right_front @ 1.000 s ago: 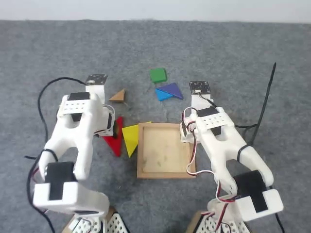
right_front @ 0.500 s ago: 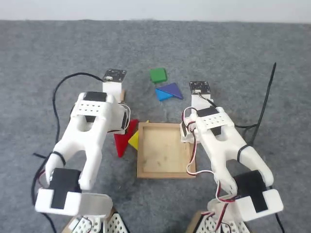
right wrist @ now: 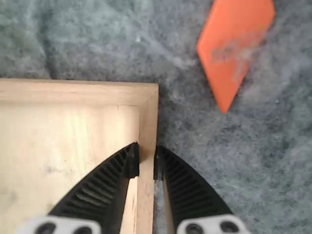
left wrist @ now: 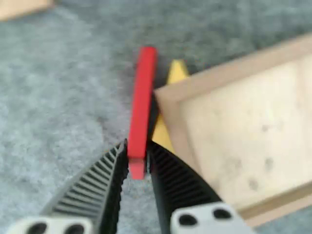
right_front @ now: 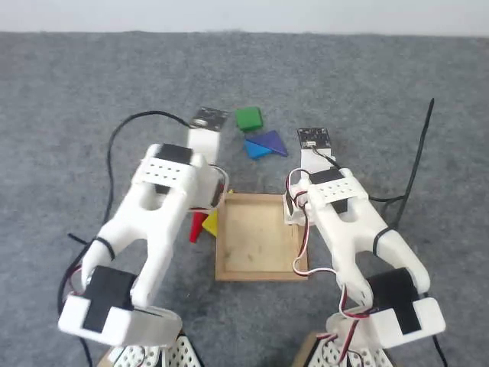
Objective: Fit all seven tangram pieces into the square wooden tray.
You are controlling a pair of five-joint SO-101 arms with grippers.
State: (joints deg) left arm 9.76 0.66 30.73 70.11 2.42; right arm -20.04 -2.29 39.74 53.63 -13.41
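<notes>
My left gripper (left wrist: 138,148) is shut on the red triangle (left wrist: 142,102), which stands on its edge just outside the wooden tray's (left wrist: 195,90) corner. The yellow triangle (left wrist: 174,73) lies flat against that corner, partly behind the red one. In the high view the red triangle (right_front: 197,227) and yellow triangle (right_front: 211,222) peek out from under the left arm, left of the tray (right_front: 260,271). My right gripper (right wrist: 146,163) is shut on the tray's rim (right wrist: 148,112), one finger inside and one outside. An orange parallelogram (right wrist: 235,44) lies on the carpet beyond that corner.
A green square (right_front: 249,118), a blue triangle (right_front: 256,150) and a purple triangle (right_front: 270,141) lie on the grey carpet behind the tray. A tan piece (left wrist: 19,6) lies farther off. Cables trail beside both arms.
The left arm has swung right toward the tray with the red triangle, now covering the tan piece and most of the yellow triangle. The right arm has stayed still.
</notes>
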